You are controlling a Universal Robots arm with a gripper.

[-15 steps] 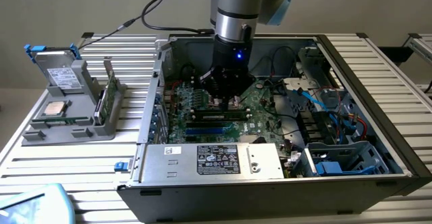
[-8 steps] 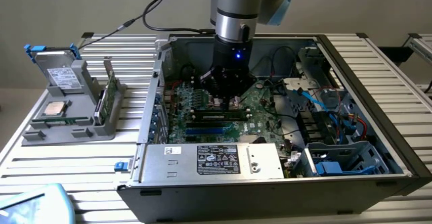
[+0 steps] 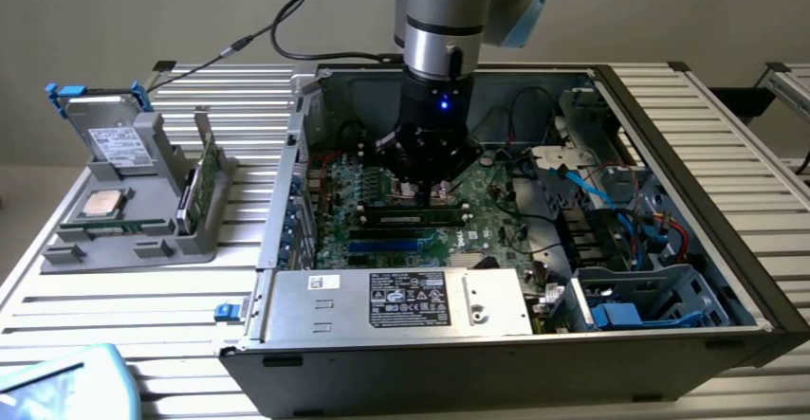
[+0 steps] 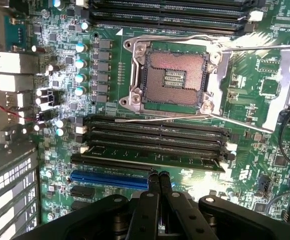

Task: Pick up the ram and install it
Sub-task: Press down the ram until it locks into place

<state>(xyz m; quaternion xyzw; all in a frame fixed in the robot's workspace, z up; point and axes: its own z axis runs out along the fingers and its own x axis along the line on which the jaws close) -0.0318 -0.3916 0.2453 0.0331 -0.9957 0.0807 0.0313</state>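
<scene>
Jaws shut tight, fingertips together, holding nothing. Gripper (image 4: 159,175) hangs just above the motherboard (image 4: 265,85) inside the open PC case (image 3: 746,278). Ram (image 4: 150,148) sits in a slot near the empty CPU socket (image 4: 172,77). Another stick (image 3: 200,169) stands in the grey holder (image 3: 120,240) on the exterior view's left.

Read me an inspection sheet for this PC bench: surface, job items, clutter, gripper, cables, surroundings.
Surface: slatted metal table carrying an open computer case.
Job's things: ram lying along a motherboard slot, apparently seated.
Clutter: grey holder with a second ram stick upright, a processor chip and a drive.
Grippers: gripper, fingers shut, holding nothing, close over the slots.
Cables: black cable running from the arm; blue cables inside the case.
Surroundings: plain wall; pale blue object by the table's edge.
</scene>
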